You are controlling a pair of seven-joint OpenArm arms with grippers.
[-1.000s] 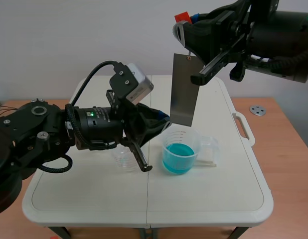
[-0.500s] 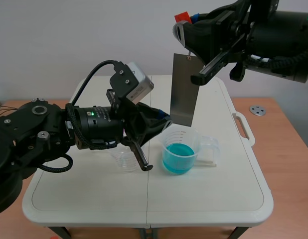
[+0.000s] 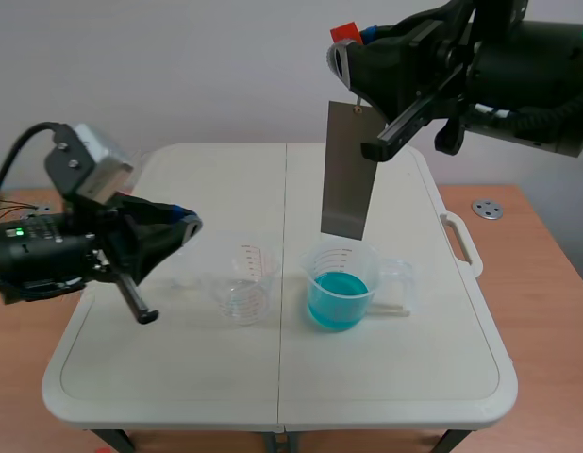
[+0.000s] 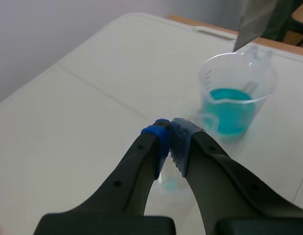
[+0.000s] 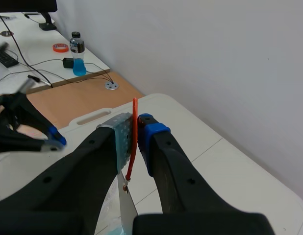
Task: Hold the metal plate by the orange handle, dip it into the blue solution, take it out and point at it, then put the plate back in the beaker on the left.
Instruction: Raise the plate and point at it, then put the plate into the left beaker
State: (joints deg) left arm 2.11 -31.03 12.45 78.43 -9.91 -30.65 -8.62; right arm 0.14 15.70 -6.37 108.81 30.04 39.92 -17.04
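Jaws of the left gripper (image 4: 170,134) meet on nothing; just ahead of them stands the empty beaker (image 3: 244,283), the blue solution (image 3: 337,302) beyond it; the right gripper (image 5: 136,126) is clamped on the orange handle (image 5: 133,142), and the metal plate (image 3: 348,170) hangs straight below its jaws, long axis vertical, lower edge just above that solution; returning it probably means carrying leftward.

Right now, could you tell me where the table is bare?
Bare: the near strip of table before both beakers, and the far stretch behind them. Crowded: the middle, empty beaker beside blue-solution beaker, metal plate overhead.
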